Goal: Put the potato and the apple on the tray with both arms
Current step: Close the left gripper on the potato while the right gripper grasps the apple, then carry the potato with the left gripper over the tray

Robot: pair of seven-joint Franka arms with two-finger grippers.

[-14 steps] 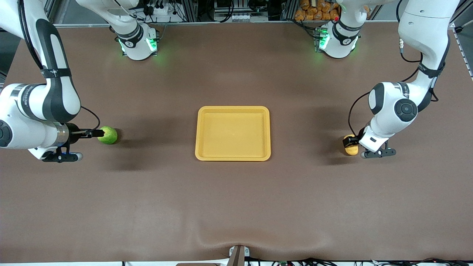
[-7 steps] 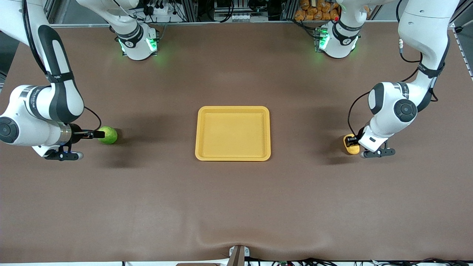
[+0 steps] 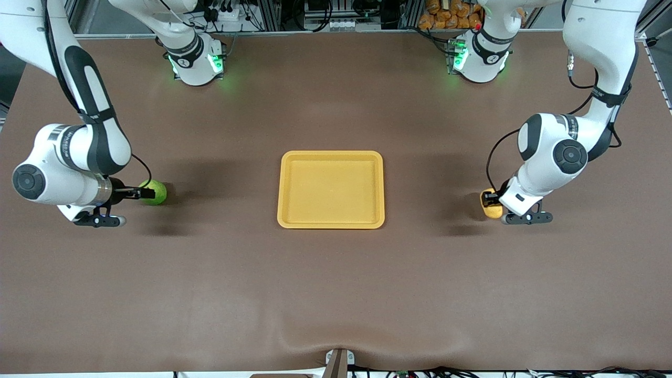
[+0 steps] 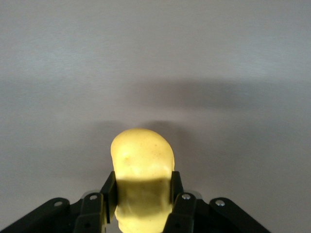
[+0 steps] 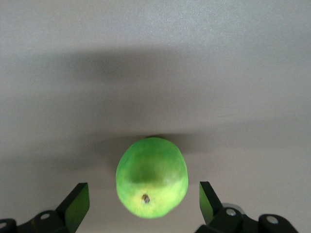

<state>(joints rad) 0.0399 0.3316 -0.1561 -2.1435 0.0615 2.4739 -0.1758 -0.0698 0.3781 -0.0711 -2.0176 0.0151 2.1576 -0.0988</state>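
Two tools busy. Left tool (image 4: 141, 201) clamps potato (image 4: 142, 182) mid-body, toward left arm's end from tray (image 3: 331, 156). Right tool (image 5: 144, 204) spread wide around apple (image 5: 151, 176), toward right arm's end; apple looks smooth, firm, roll-prone: grip widest girth.

Brown table mat (image 3: 336, 294) fills frame. Orange lumps (image 3: 446, 13) piled at top edge, right of centre. Metal bracket (image 3: 338, 362) at bottom centre.

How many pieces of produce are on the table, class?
2. The apple lies toward the right arm's end, between the open right gripper's fingers; the potato, toward the left arm's end, is clamped by the left gripper.
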